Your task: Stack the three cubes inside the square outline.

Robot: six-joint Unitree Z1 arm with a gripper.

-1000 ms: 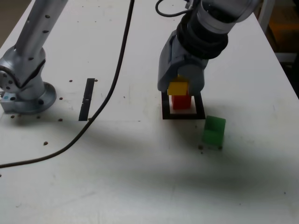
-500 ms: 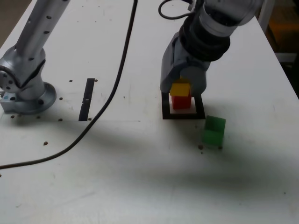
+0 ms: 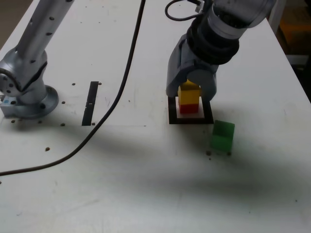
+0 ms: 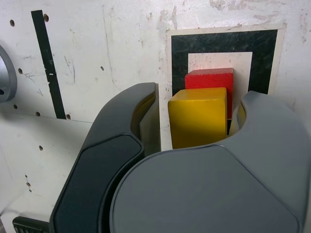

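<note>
Gripper low over the square outline, jaws straddling a 2-cube stack. Jaws parted a little: in the wrist view a clear gap on one side between the dark finger and the yellow cube, the other finger close beside the cube, contact there not clear. Nothing firmly gripped, as far as can be told.

Yellow cube on top of the red cube, red cube on the white centre of the outline. In the wrist view, red cube showing past the yellow one, so the 2 slightly offset rather than flush.

Green cube alone on the table, outside the outline, near its corner on the exterior view's right and toward the camera. Not touching the outline or the stack.

Black tape strip well apart, toward the exterior view's left, between the stack and the arm base. Black cable curving across the table between strip and outline. Small dark specks scattered on the table near the base.
</note>
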